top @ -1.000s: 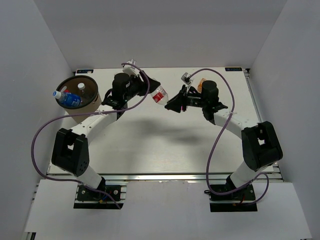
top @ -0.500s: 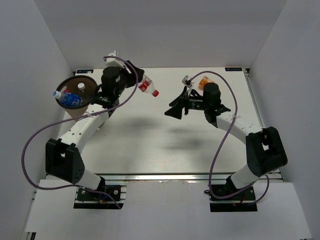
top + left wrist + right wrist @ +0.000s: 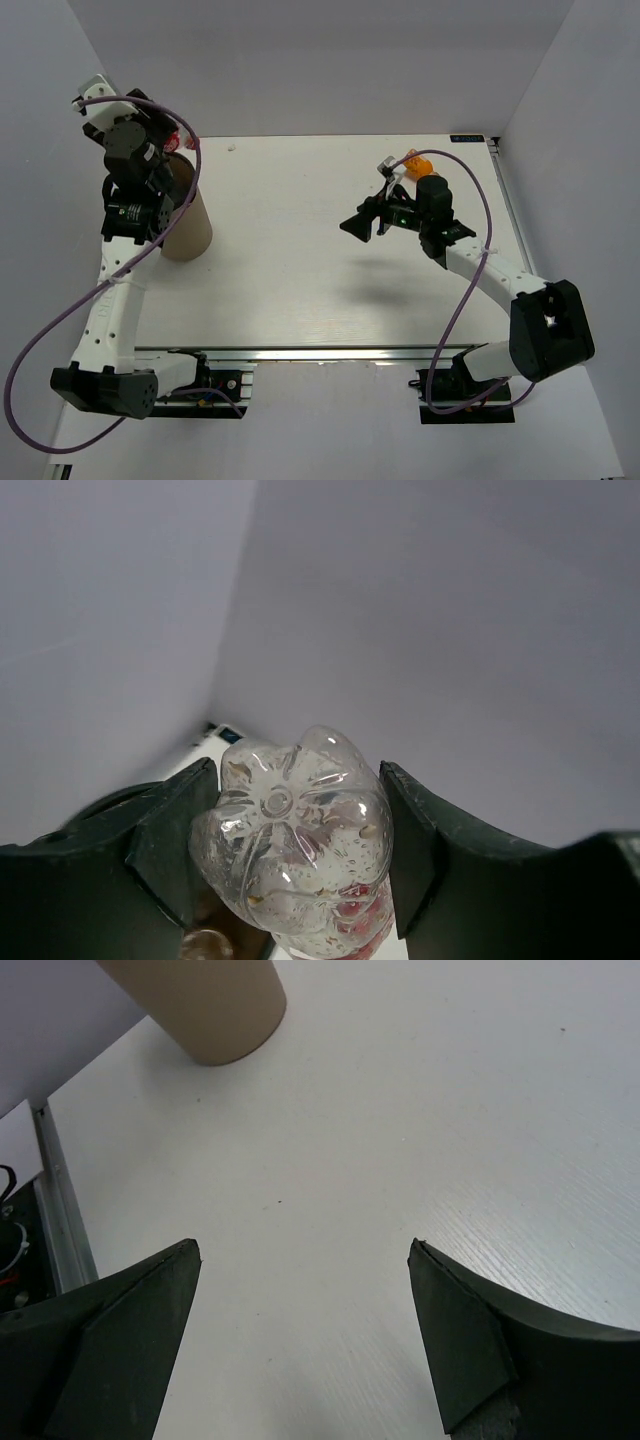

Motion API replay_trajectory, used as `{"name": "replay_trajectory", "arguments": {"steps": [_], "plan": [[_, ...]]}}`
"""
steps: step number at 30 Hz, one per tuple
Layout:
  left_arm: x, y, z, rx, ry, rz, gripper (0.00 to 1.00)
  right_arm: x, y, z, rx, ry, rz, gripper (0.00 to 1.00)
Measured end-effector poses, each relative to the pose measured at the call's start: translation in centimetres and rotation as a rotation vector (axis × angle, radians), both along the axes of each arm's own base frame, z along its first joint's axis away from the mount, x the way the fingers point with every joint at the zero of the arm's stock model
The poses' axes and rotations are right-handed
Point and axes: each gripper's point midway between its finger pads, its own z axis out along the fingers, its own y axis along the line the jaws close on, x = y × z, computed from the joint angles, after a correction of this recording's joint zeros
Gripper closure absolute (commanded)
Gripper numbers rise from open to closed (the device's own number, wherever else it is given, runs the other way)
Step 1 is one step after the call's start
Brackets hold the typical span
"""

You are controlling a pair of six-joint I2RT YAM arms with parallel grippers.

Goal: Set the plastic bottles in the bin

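Bin (image 3: 188, 222) stands on table's (image 3: 290, 270) left, bottle (image 3: 418, 162) at back right.

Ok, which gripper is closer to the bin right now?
Left. The left gripper hangs just over the bin, shut on a clear bottle. The right gripper is open above the right half of the table, well away from the bin.

Bright, even, diffuse light fills all but the dimmer left wrist view, with no harsh glare. Faint, soft-edged grey shadows lie on the white wood-grain tabletop (image 3: 300, 300) beneath the right arm. Small highlights glint on the clear plastic bottle with a petal-shaped base (image 3: 290, 830), which stays sharp close to the lens
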Motion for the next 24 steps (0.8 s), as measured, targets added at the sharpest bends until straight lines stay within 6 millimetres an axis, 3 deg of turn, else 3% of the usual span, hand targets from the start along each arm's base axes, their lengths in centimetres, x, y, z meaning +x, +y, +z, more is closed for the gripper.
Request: {"name": "replay_trajectory", "arguments": {"steps": [3,6,10,13,14,16,19,23,24], "plan": [[-1.3,2.7,-1.2,0.028,0.059,0.158,0.85,0.4,-0.4,-0.5,-0.019,0.007,-0.029,0.11],[-1.5,4.5,-3.9,0.065,0.147,0.276,0.85,0.7,-0.6,-0.6,-0.030,-0.002,-0.048,0.11],[0.3,4.8,-7.5,0.100,0.266,0.309,0.84,1.1,-1.0,-0.8,-0.039,-0.001,-0.072,0.11],[1.3,4.8,-10.3,0.106,0.350,0.324,0.79,1.2,-1.1,-1.0,-0.046,0.004,-0.084,0.11],[1.5,4.8,-11.3,0.102,0.371,0.327,0.72,1.3,-1.2,-1.1,-0.049,0.005,-0.091,0.11],[1.3,4.8,-12.7,0.095,0.404,0.335,0.71,1.6,-1.5,-1.2,-0.054,0.007,-0.106,0.11],[0.9,4.8,-14.2,0.074,0.431,0.344,0.51,2.3,-2.2,-1.6,-0.058,0.019,-0.134,0.11],[0.9,4.3,-16.3,0.054,0.474,0.308,0.02,3.9,-4.0,-3.1,-0.058,0.067,-0.171,0.11],[0.9,4.1,-17.0,0.053,0.490,0.289,0.02,4.6,-4.8,-3.6,-0.060,0.082,-0.188,0.11]]}}
